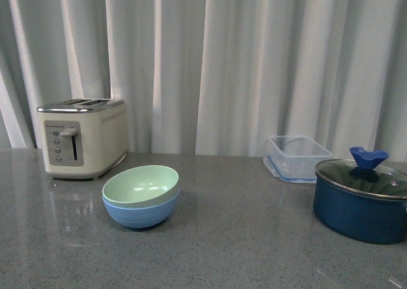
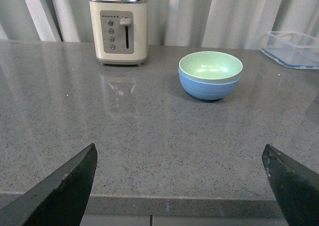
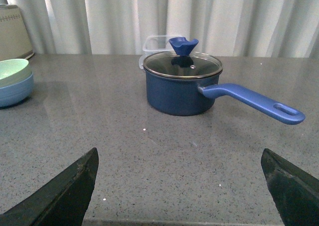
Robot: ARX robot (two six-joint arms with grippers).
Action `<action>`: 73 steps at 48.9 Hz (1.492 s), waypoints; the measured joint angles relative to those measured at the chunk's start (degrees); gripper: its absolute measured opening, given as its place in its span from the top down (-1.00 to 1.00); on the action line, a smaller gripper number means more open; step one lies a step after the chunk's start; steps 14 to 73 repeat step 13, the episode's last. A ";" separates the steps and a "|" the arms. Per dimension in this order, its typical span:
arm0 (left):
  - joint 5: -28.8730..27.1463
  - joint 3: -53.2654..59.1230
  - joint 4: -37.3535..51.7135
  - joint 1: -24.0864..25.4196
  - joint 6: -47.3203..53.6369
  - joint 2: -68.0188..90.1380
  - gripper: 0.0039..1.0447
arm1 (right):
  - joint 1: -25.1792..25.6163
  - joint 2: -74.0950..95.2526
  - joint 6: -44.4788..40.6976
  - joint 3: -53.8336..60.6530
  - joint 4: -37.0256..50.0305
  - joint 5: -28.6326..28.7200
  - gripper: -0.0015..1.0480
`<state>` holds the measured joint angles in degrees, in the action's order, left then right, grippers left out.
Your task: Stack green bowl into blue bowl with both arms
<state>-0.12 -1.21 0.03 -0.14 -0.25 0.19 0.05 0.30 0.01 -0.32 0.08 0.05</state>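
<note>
The green bowl [image 1: 141, 183] sits nested inside the blue bowl [image 1: 140, 214] on the grey counter, in front of the toaster. Both also show in the left wrist view, green bowl [image 2: 210, 65] in blue bowl [image 2: 208, 88], and at the edge of the right wrist view, green bowl [image 3: 12, 68] in blue bowl [image 3: 15, 91]. Neither arm shows in the front view. My left gripper [image 2: 179, 159] is open and empty, back near the counter's front edge, far from the bowls. My right gripper [image 3: 179, 159] is open and empty, near the front edge, facing the pot.
A cream toaster [image 1: 81, 137] stands at the back left. A dark navy lidded pot [image 1: 361, 200] with a long blue handle [image 3: 251, 102] stands at the right. A clear plastic container [image 1: 296, 158] lies behind it. White curtains hang behind the counter [image 1: 241, 238].
</note>
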 joint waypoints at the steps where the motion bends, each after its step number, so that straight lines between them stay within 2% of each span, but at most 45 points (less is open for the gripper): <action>1: 0.00 0.00 0.00 0.00 0.00 0.00 -0.87 | 0.00 0.00 0.00 0.00 0.00 0.00 -0.81; 73: 0.00 0.00 0.00 0.00 0.00 0.00 -0.87 | 0.00 0.00 0.00 0.00 0.00 0.00 -0.81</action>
